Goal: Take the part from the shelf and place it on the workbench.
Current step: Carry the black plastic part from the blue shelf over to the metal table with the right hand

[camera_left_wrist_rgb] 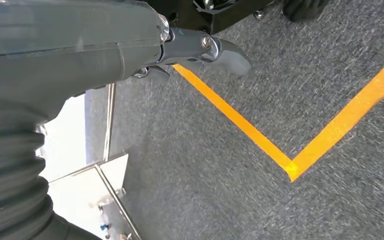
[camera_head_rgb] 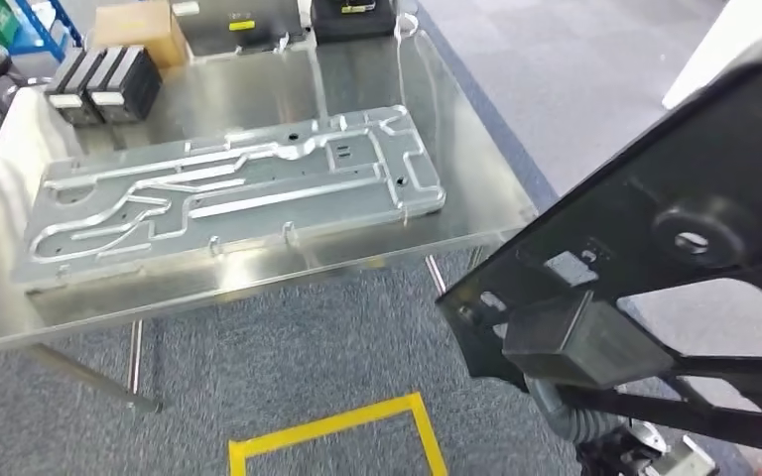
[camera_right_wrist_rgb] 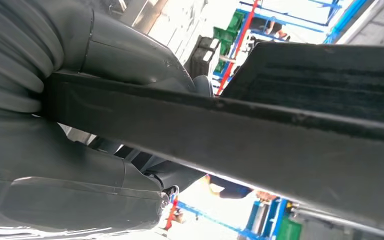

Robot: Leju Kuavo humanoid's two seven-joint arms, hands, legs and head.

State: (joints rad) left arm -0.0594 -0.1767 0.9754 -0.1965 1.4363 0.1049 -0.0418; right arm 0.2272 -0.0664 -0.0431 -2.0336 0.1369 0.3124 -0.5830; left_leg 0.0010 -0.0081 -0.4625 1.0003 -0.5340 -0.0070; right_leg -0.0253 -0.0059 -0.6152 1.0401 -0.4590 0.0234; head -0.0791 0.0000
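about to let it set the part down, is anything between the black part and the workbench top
The black part, held by the right hand, is off the right end of the workbench. A large grooved metal plate covers the middle; bare surface remains along the near right edge.

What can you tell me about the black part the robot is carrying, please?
The black part is a large, flat, matte frame, plastic by its look, with cut-out openings, a round boss with a hole and a boxy block on its lower edge. It is held tilted in the air at the right, off the workbench, above grey carpet. In the right wrist view the right hand grips its edge.
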